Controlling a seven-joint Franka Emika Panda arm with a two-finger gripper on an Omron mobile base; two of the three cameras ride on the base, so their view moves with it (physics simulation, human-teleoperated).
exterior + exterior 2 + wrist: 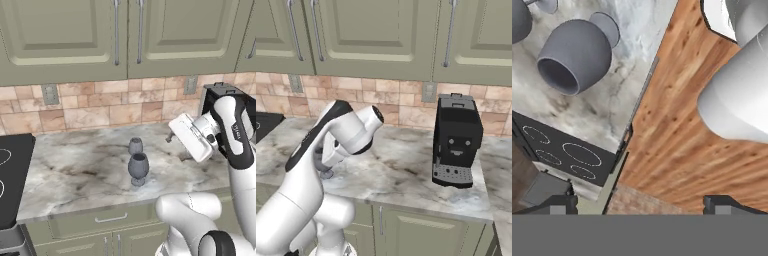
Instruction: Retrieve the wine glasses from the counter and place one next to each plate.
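Two grey wine glasses stand upright close together on the marble counter [75, 165]. The larger, darker one [138, 167] is nearer the front edge; the smaller, paler one [135, 146] is just behind it. My gripper [170, 136] hovers above the counter to their right, apart from both, open and empty. In the hand view the larger glass [574, 55] shows its open bowl, the smaller glass [519, 20] is cut off at the top left, and the gripper [644, 204] has its tips spread wide. The plates are out of view.
A black coffee machine [456, 142] stands on the counter to the right, against the tiled wall. The black stovetop [12, 175] lies at the left end. Sage-green cabinets hang above. Wooden floor [677, 140] lies beyond the counter's front edge.
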